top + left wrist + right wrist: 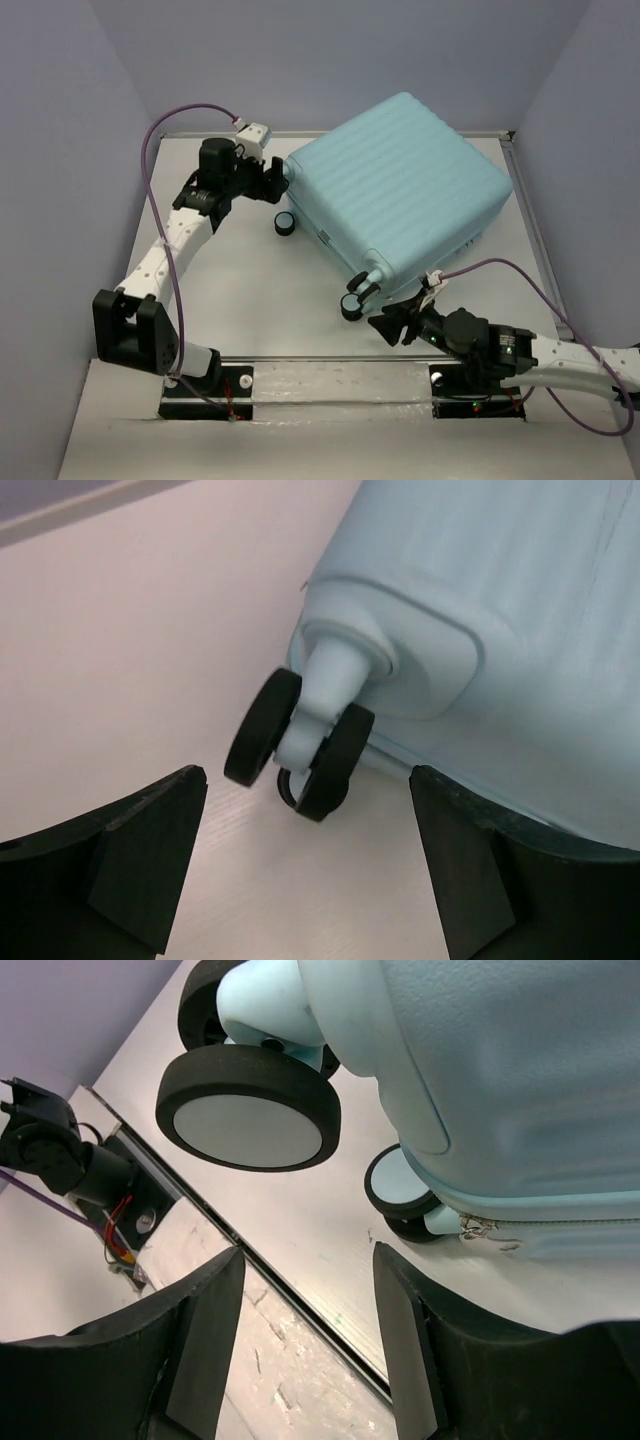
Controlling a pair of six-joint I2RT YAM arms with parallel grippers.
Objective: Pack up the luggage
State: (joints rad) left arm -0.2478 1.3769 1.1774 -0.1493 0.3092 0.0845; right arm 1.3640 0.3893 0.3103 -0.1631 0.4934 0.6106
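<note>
The luggage [400, 190] is a closed pale aqua ribbed suitcase lying flat on the table, turned at an angle. My left gripper [274, 178] is open and empty at its far-left corner, close to a caster wheel [286, 223]; that wheel shows in the left wrist view [300, 742] between and beyond my fingers. My right gripper [388, 322] is open and empty at the near corner, just below another wheel [353, 305]. In the right wrist view a big wheel [248, 1106] and a second smaller wheel [400, 1192] sit under the shell [520, 1070].
The white table [260, 300] ends in a metal rail [340, 380] at the near edge, by the arm bases. Lilac walls close in at the back and both sides. Purple cables run along both arms. The left arm's base [60, 1150] shows in the right wrist view.
</note>
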